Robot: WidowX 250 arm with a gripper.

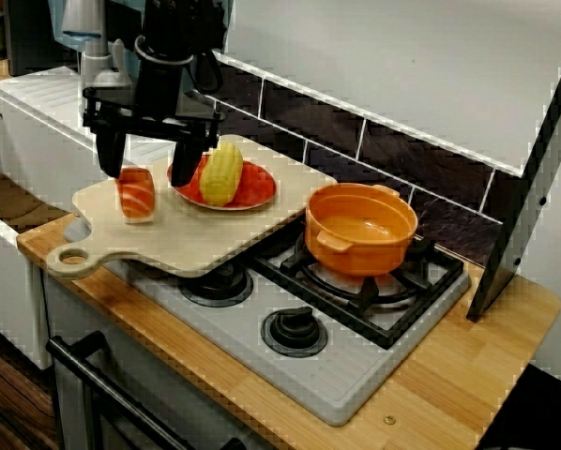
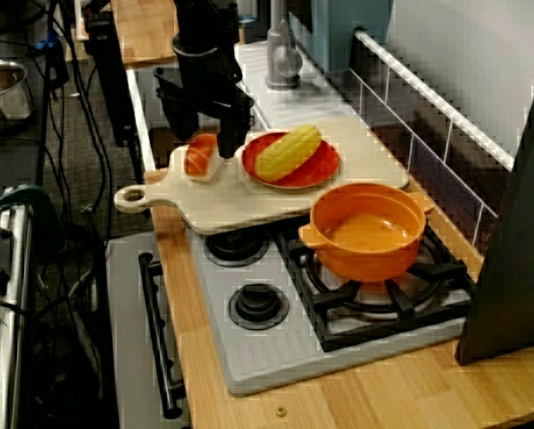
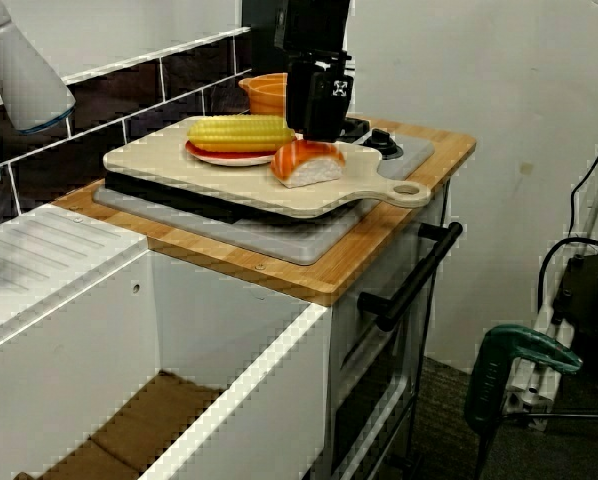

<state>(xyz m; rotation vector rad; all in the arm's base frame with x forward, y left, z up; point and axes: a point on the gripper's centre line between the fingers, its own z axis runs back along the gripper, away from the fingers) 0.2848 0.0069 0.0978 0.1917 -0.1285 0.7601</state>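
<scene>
My black gripper (image 1: 147, 167) hangs open just over a piece of salmon sushi (image 1: 136, 194), one finger on each side and nothing held. The sushi lies on a pale wooden cutting board (image 1: 168, 246), close to its handle. Beside it on the board, a red plate (image 1: 258, 190) carries a yellow corn cob (image 1: 221, 173). The view from above shows the gripper (image 2: 212, 134) over the sushi (image 2: 200, 154), left of the corn (image 2: 287, 152). In the view from the sink side, the gripper (image 3: 319, 132) stands right behind the sushi (image 3: 307, 162).
The board rests across the left burners of a grey stove (image 1: 341, 380). An empty orange pot (image 1: 360, 230) stands on the right rear burner, close to the board's edge. A white sink (image 3: 69, 300) and faucet (image 2: 283, 54) lie past the board. A dark panel (image 1: 524, 187) leans at the right.
</scene>
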